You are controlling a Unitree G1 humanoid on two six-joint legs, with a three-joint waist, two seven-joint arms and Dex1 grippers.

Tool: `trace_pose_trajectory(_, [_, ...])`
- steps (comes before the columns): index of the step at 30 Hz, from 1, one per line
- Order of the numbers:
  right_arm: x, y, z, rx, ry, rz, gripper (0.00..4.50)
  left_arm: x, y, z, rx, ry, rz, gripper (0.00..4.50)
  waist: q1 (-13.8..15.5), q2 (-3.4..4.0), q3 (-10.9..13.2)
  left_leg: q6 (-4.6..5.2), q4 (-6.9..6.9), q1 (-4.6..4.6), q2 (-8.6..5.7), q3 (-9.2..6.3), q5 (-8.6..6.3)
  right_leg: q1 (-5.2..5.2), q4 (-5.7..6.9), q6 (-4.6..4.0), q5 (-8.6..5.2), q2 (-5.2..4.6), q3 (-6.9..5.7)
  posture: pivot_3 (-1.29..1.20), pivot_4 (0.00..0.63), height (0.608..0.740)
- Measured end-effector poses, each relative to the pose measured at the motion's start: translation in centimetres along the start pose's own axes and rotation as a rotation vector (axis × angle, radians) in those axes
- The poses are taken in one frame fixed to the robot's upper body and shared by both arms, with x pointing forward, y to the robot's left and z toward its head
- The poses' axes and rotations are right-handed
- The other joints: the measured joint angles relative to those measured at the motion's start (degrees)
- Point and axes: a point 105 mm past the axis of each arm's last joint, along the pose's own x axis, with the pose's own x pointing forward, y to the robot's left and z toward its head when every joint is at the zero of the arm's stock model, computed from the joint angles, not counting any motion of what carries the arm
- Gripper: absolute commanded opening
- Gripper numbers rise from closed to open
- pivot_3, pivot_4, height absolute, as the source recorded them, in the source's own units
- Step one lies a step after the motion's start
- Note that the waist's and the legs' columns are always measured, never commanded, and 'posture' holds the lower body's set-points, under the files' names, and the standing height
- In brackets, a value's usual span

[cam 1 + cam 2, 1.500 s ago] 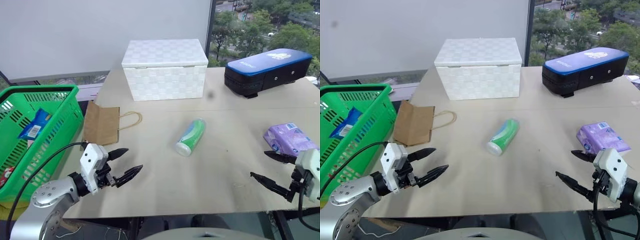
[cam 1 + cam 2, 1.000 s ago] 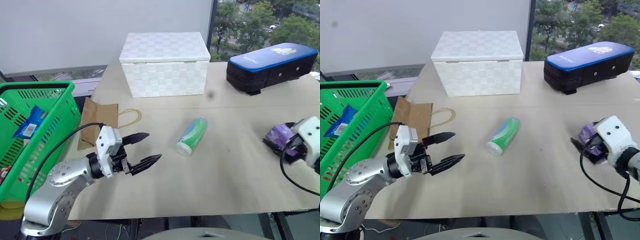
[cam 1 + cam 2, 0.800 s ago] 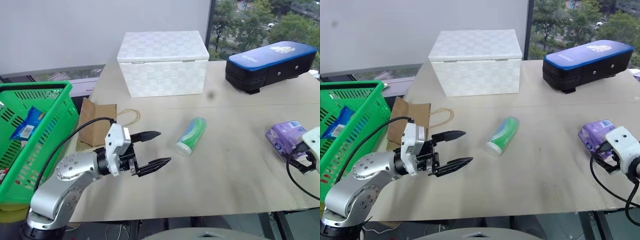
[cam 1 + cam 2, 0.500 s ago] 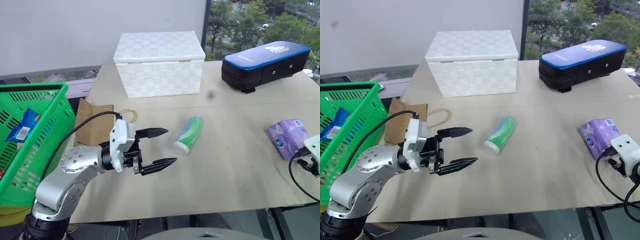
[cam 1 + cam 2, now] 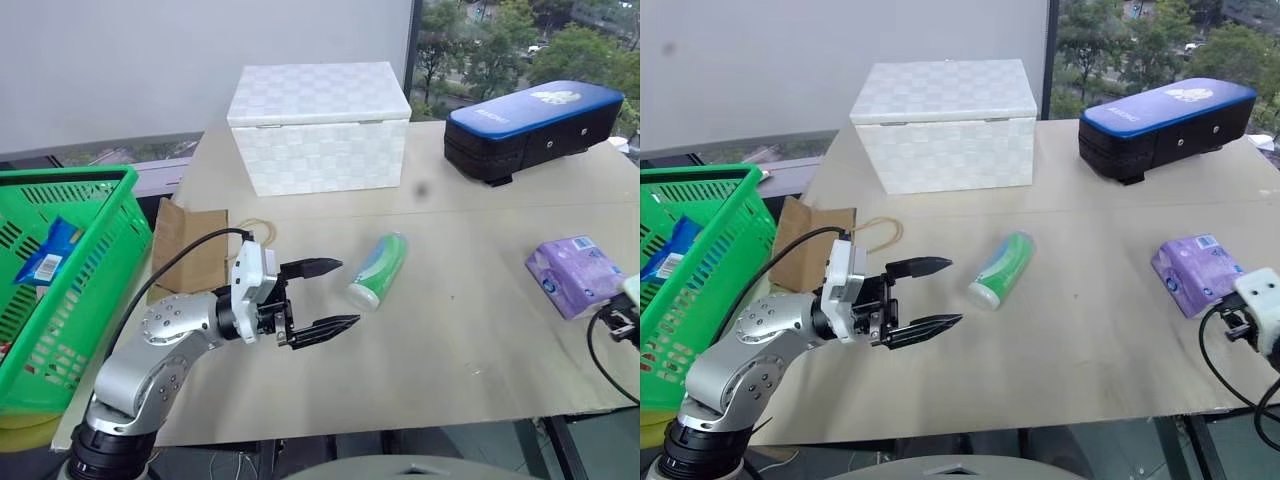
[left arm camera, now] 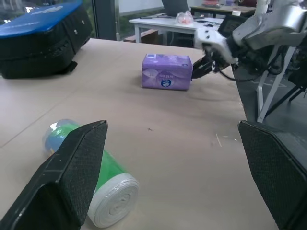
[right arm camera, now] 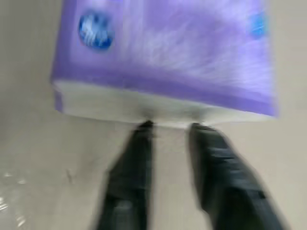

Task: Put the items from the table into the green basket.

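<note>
Left gripper (image 5: 335,294) wide open next to the canister (image 5: 380,271), right one (image 7: 168,125) nosing up to the tissue packet (image 5: 579,275).

So the green-and-white canister is lying on its side around the middle of the table (image 5: 470,340), white cap end towards the robot, and the left gripper's tips sit just beside that cap end, not touching, jaws spread wide with nothing between them. The purple packet lies flat near the table's right edge; in the right wrist view the right gripper's fingertips (image 7: 144,126) are right up against its near side, with a narrow gap between the fingers and nothing pinched. Can't really tell if they touch it. Basket (image 5: 110,260) is off the table's left side, well away from both items, with a blue packet (image 5: 50,257) inside.
</note>
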Motion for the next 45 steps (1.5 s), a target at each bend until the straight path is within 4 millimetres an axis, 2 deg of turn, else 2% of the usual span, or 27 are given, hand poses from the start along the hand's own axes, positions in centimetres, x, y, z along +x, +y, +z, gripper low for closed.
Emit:
trace_pose_trajectory(4, [-1.1, 0.5, 2.4, 0.040, -0.052, 0.076, 4.48, 0.1, 0.0, -0.3, -0.020, -0.005, 0.021, 4.50, -0.9, -0.09, 0.1, 0.00, 0.00, 0.03, 0.01, 0.01, 0.00, 0.01, 0.01, 0.01, 0.01, 0.00, 0.00, -0.09, 0.067, 0.740])
trace_pose_trajectory(6, [-0.7, 0.0, 3.7, 0.065, -0.087, 0.067, 4.48, 0.3, -0.1, -0.3, -0.024, -0.005, 0.019, 4.50, -1.4, -0.22, 0.3, 0.00, 0.01, 0.07, 0.01, 0.08, 0.00, 0.03, 0.02, 0.05, 0.03, 0.00, 0.06, -0.07, 0.076, 0.740])
trace_pose_trajectory(8, [0.5, -0.5, 4.8, 0.092, -0.100, 0.053, 4.48, 0.6, -0.2, -0.1, -0.022, -0.003, 0.009, 4.50, -1.6, -0.32, 0.6, 0.00, 0.01, 0.18, 0.01, 0.15, 0.00, 0.11, 0.01, 0.08, 0.06, 0.01, 0.12, -0.06, 0.080, 0.740])
trace_pose_trajectory(13, [4.1, -1.0, 4.6, 0.135, -0.042, 0.009, 4.48, 1.0, 0.0, 0.3, -0.002, -0.006, -0.016, 4.50, -1.1, -0.41, 0.8, 0.01, -0.02, 0.12, 0.01, 0.12, 0.00, 0.10, -0.03, 0.06, 0.05, 0.02, 0.13, -0.01, 0.069, 0.740])
trace_pose_trajectory(15, [4.9, -1.1, 5.3, 0.121, -0.048, 0.001, 4.48, 1.0, 0.0, 0.3, -0.001, -0.003, -0.017, 4.50, -1.1, -0.43, 0.8, 0.06, -0.02, 0.09, 0.02, 0.10, -0.03, 0.10, -0.07, 0.06, 0.05, 0.02, 0.14, 0.01, 0.065, 0.740])
trace_pose_trajectory(17, [5.3, -0.9, 5.4, 0.104, -0.036, 0.001, 3.97, 0.9, 0.0, 0.3, -0.002, -0.005, -0.010, 4.50, -1.0, -0.56, 0.7, 0.08, -0.02, 0.07, 0.03, 0.06, -0.05, 0.10, -0.09, 0.06, 0.05, 0.01, 0.11, 0.03, 0.059, 0.740])
trace_pose_trajectory(20, [5.7, 0.1, 5.4, 0.121, -0.021, 0.028, 2.71, 0.7, 0.3, 0.4, 0.000, -0.008, 0.017, 4.50, -0.9, -0.78, 0.6, 0.09, 0.00, 0.08, 0.04, 0.07, -0.05, 0.10, -0.07, 0.08, 0.06, -0.01, 0.12, 0.05, 0.054, 0.740])
trace_pose_trajectory(23, [5.4, 0.8, 5.5, 0.139, -0.002, 0.053, 1.23, 0.5, 0.5, 0.3, -0.012, -0.015, 0.052, 4.50, -0.4, -0.78, 0.6, 0.08, 0.03, 0.09, 0.03, 0.07, -0.04, 0.10, -0.05, 0.18, 0.12, -0.04, 0.11, 0.05, 0.054, 0.740])
trace_pose_trajectory(24, [5.4, 0.9, 5.5, 0.139, 0.000, 0.057, 1.02, 0.5, 0.6, 0.3, -0.013, -0.017, 0.056, 4.50, -0.2, -0.78, 0.6, 0.08, 0.03, 0.10, 0.03, 0.08, -0.04, 0.10, -0.04, 0.18, 0.12, -0.03, 0.11, 0.05, 0.058, 0.740])
trace_pose_trajectory(26, [5.1, 1.2, 5.3, 0.146, 0.010, 0.071, 0.10, 0.6, 0.7, 0.3, -0.017, -0.025, 0.075, 4.50, 0.4, -0.78, 0.6, 0.08, 0.04, 0.11, 0.03, 0.07, -0.04, 0.10, -0.04, 0.19, 0.13, -0.01, 0.11, 0.04, 0.059, 0.740])
trace_pose_trajectory(32, [4.2, 1.5, 5.7, 0.188, -0.055, 0.094, 0.04, 0.9, 0.9, 0.4, -0.056, -0.061, 0.106, 4.50, 0.5, -0.71, 0.6, 0.09, 0.00, -0.01, 0.04, 0.04, -0.05, 0.02, -0.06, 0.18, 0.12, 0.01, 0.10, -0.01, 0.049, 0.740])
trace_pose_trajectory(35, [3.2, 2.6, 6.3, 0.214, -0.142, 0.157, 0.04, 1.0, 0.7, 0.4, -0.080, -0.064, 0.095, 4.50, 0.4, -0.51, 0.6, 0.08, 0.01, -0.25, 0.05, 0.03, -0.05, -0.20, -0.04, 0.18, 0.12, 0.01, 0.10, -0.02, 0.056, 0.740])
trace_pose_trajectory(39, [1.8, 3.2, 7.3, 0.162, -0.174, 0.173, 1.07, 1.1, 0.8, 0.6, -0.086, -0.062, 0.079, 4.50, 0.4, -0.22, 0.7, 0.08, 0.04, -0.35, 0.03, 0.06, -0.05, -0.31, -0.03, 0.18, 0.12, -0.01, 0.11, -0.04, 0.072, 0.740])
trace_pose_trajectory(40, [1.3, 3.6, 7.9, 0.138, -0.182, 0.178, 1.68, 1.1, 1.0, 0.7, -0.078, -0.057, 0.076, 4.50, 0.3, -0.18, 0.8, 0.08, 0.04, -0.34, 0.03, 0.06, -0.05, -0.31, -0.03, 0.18, 0.12, 0.01, 0.11, -0.04, 0.074, 0.740])
trace_pose_trajectory(43, [0.9, 4.1, 8.9, 0.117, -0.185, 0.164, 2.91, 1.1, 1.1, 0.6, -0.085, -0.053, 0.075, 4.50, 0.1, -0.15, 0.8, 0.08, 0.04, -0.34, 0.04, 0.07, -0.05, -0.31, -0.03, 0.18, 0.12, 0.02, 0.11, -0.05, 0.072, 0.740])
trace_pose_trajectory(45, [1.0, 5.3, 9.9, 0.117, -0.200, 0.177, 4.01, 1.1, 1.0, 0.5, -0.095, -0.050, 0.072, 4.50, -0.1, -0.16, 0.8, 0.08, 0.04, -0.33, 0.05, 0.06, -0.04, -0.31, -0.03, 0.18, 0.12, 0.04, 0.11, -0.05, 0.067, 0.740])
